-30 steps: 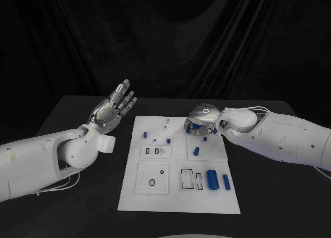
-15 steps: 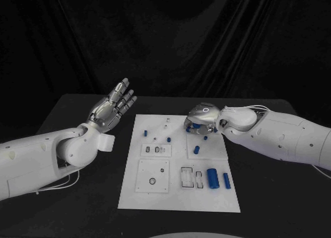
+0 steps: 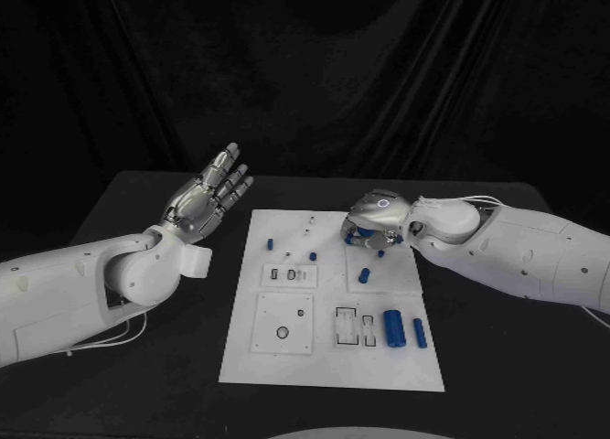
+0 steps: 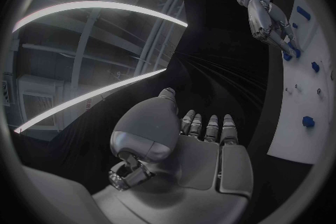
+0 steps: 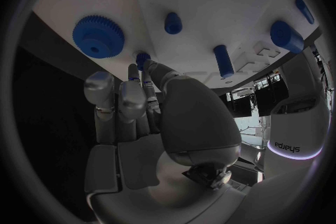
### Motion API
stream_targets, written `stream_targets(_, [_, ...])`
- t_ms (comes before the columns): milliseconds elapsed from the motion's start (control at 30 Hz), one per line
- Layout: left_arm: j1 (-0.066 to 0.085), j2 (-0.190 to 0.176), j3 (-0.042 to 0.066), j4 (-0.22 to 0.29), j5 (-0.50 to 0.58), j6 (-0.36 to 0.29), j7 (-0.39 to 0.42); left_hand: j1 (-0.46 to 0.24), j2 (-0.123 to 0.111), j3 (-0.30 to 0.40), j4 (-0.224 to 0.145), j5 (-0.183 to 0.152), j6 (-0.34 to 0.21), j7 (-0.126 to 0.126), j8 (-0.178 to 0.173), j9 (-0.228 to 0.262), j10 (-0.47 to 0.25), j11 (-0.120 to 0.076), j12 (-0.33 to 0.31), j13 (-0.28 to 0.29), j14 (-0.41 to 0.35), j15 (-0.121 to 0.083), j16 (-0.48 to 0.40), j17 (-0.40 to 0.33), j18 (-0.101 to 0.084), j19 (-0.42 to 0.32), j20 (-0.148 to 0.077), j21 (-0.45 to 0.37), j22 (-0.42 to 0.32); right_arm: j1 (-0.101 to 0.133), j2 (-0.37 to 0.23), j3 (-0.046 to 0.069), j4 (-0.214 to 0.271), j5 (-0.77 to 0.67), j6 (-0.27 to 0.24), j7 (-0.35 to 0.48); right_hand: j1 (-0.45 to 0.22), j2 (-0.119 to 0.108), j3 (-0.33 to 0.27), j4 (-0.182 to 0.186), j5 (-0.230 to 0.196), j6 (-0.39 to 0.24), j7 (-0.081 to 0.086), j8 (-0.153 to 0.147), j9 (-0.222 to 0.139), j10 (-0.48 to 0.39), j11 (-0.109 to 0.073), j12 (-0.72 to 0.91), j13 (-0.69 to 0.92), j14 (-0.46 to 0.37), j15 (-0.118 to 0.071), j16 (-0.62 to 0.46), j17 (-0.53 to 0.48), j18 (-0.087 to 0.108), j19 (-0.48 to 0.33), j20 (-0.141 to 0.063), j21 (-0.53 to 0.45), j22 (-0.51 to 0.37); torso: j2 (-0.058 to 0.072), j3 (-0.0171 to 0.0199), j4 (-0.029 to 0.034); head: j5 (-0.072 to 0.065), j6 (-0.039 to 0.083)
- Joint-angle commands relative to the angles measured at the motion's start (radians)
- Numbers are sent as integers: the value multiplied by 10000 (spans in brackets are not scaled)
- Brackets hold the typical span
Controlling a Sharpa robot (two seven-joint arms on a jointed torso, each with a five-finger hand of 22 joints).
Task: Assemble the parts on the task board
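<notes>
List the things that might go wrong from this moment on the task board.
1. The right hand works at the task board's far edge, fingertips on a small blue gear beside the larger blue gear; a slip could knock either one.
2. The hand covers that spot in the head view, so misalignment may go unseen.
3. The left hand is raised off the board with fingers apart, so nothing steadies the plate if it gets pushed.

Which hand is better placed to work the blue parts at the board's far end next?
Right. The right hand is lowered over the task board's far end, fingertips at a small blue part beside the blue gear. The left hand is raised, open, off the board's left side.
</notes>
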State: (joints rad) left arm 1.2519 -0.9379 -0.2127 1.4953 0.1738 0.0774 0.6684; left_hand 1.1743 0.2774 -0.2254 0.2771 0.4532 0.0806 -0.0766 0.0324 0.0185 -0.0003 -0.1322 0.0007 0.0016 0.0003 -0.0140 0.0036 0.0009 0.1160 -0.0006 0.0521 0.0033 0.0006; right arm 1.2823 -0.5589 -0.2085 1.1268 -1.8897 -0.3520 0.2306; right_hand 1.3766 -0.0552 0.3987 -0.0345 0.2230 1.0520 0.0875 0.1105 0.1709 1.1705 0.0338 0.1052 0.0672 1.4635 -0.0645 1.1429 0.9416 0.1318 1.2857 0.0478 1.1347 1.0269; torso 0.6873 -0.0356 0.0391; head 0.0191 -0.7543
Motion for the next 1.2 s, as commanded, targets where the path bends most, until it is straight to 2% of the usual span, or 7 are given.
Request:
stream_targets(33, [24,-18,8,24,-96,107,99,121,23,65,-25,75,75,-4,63,11,3,76,-7,-16,-3,84,-36,-9,181,6,75,-33,-6,186,-77,16,237,-91,-259,-128,9,-95,8,75,33,64,13,24,8,50,14,-65,7,-14,29,-13,2,-100,95,10,40,30,1,1,-11,40,1])
stream_targets(400, [25,-16,8,65,-94,-6,78,213,7,116,-71,245,53,-47,63,7,3,29,-7,-16,-3,67,-36,-9,202,6,72,-33,-6,791,-73,16,625,-91,-182,-273,-19,-119,3,112,39,54,8,1,0,41,10,-114,-7,-5,31,-10,7,-98,89,12,30,30,-7,-2,7,89,-16])
stream_targets(533, [25,-32,8,150,-94,-39,70,226,7,125,-77,274,54,-50,65,7,3,26,-7,-16,-3,67,-36,-9,203,6,70,-33,-6,848,107,16,494,-91,-172,-276,-17,-119,7,116,46,51,7,-4,-2,41,8,-123,-8,-5,31,-12,5,-99,92,13,35,39,-3,-12,18,144,-9])
stream_targets(667, [26,-144,8,306,-93,-130,66,242,4,134,-87,306,61,-54,70,9,3,21,-7,-16,-3,64,-36,-9,203,6,66,-33,-6,872,348,16,298,-91,-125,-291,-16,-124,12,122,56,42,4,-14,-6,36,6,-139,-12,-11,30,-31,-19,-95,81,13,21,25,0,-19,11,212,-79])
stream_targets(833, [27,-320,8,486,-92,-226,46,252,-4,137,-93,325,74,-58,77,12,3,17,-7,-16,-3,61,-36,-9,202,6,63,-33,-6,883,730,17,-89,-91,-161,-275,-14,-137,17,129,77,30,-4,-30,-11,30,-1,-163,-15,-13,30,-31,-16,-99,86,14,32,47,22,-8,40,195,-130])
stream_targets(1067, [28,-397,8,598,-91,-276,7,258,-11,138,-96,344,82,-58,82,14,3,17,-7,-16,-3,61,-36,-9,201,6,59,-33,-6,879,1253,17,-722,-91,-223,-229,-16,-154,23,140,95,15,-12,-49,-19,18,-6,-196,-19,-16,29,-30,-11,-98,79,14,27,51,67,-9,59,189,-104])
stream_targets(1200, [29,-381,9,631,-90,-283,-17,270,-17,144,-101,384,103,-56,95,18,3,20,-7,-16,-3,61,-36,-9,197,6,54,-33,-6,871,1470,17,-1004,-91,-243,-219,-12,-162,28,144,98,5,-19,-61,-23,10,-11,-215,-21,-15,28,-21,3,-101,84,14,37,70,100,-14,105,146,-62])
